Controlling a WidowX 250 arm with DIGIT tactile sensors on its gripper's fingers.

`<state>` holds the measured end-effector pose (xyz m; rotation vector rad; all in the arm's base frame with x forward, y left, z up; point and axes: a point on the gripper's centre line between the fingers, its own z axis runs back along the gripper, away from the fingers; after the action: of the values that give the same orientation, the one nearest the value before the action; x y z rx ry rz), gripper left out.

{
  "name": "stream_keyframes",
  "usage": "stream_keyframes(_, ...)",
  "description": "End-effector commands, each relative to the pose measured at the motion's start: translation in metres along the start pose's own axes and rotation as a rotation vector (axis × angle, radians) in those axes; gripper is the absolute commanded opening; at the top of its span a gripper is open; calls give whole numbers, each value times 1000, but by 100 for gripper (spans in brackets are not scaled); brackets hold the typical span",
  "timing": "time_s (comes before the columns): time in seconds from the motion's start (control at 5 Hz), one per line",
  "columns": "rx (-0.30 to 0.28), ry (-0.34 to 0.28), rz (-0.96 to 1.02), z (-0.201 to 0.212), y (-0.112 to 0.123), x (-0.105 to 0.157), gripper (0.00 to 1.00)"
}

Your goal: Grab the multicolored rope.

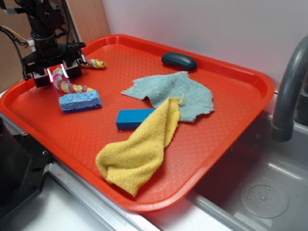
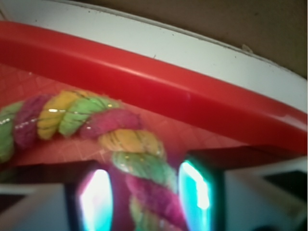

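Exterior view: a red tray (image 1: pixel 226 139) sits beside a grey sink (image 1: pixel 269 192) with a dark faucet (image 1: pixel 288 91), white wall behind. On the tray there's a yellow cloth (image 1: pixel 139 149), teal cloth (image 1: pixel 178 94), blue block (image 1: pixel 132 118), blue sponge (image 1: pixel 79 101) and a dark oval thing (image 1: pixel 179 60). The multicolored rope (image 1: pixel 65 84) curves at the tray's back left corner, just behind the sponge, with the tool (image 1: pixel 58 73) down over its bend.

Wrist view: the rope (image 2: pixel 120 139) is thick, twisted pink, yellow and green strands, running between the two fingers (image 2: pixel 195 192), which sit either side with small gaps, not quite clamped.
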<state>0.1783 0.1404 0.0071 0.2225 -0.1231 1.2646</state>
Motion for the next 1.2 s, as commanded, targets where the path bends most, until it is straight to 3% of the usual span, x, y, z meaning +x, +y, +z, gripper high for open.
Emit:
stream_keyframes(0.0,-168,116,-147,76,22,-26,0)
stream_keyframes(0.2,-264,53,-382,128,14,-30,0)
stream_keyframes(0.4,-294,2,-527,157,3,-25,0)
stream_keyframes(0.6,-309,-24,-628,175,-3,-21,0)
stream_keyframes(0.8,-251,-65,-655,194,-3,-22,0)
stream_keyframes(1.0,-246,-87,-602,196,3,-25,0)
